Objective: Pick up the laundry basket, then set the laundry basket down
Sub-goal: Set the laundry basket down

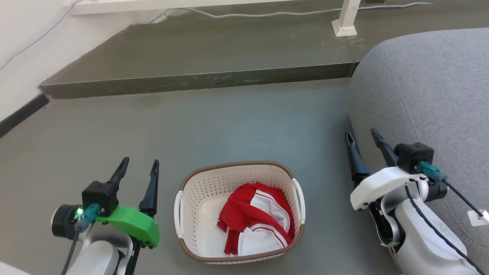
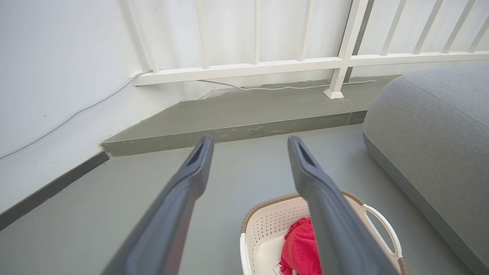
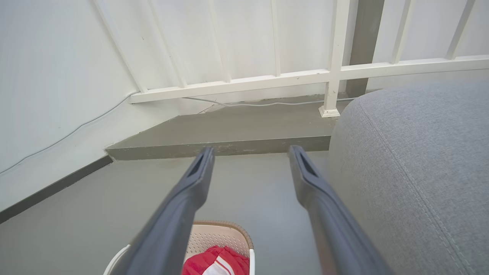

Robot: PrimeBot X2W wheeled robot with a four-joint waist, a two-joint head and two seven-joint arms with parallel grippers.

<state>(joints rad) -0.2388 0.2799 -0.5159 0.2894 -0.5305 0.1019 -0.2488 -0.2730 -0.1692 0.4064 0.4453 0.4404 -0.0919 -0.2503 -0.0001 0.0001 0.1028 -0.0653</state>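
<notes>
Two claws hang low on either side of a cream-white perforated plastic laundry basket (image 1: 214, 186) with a brown woven-look rim and white side handles. It sits on the smooth grey floor (image 1: 229, 122) between them, touched by neither. The left claw (image 1: 140, 161) is released, its long dark fingers spread on nothing. The right claw (image 1: 361, 132), just beside a rounded grey fabric cushion (image 1: 428, 88), is likewise released and empty. A crumpled red-and-white garment (image 1: 256, 217) lies inside the basket. Farther off, a low raised concrete step (image 1: 210, 49) carries a white railing post (image 1: 345, 19), and a thin pale cable (image 1: 267, 14) trails along it.
</notes>
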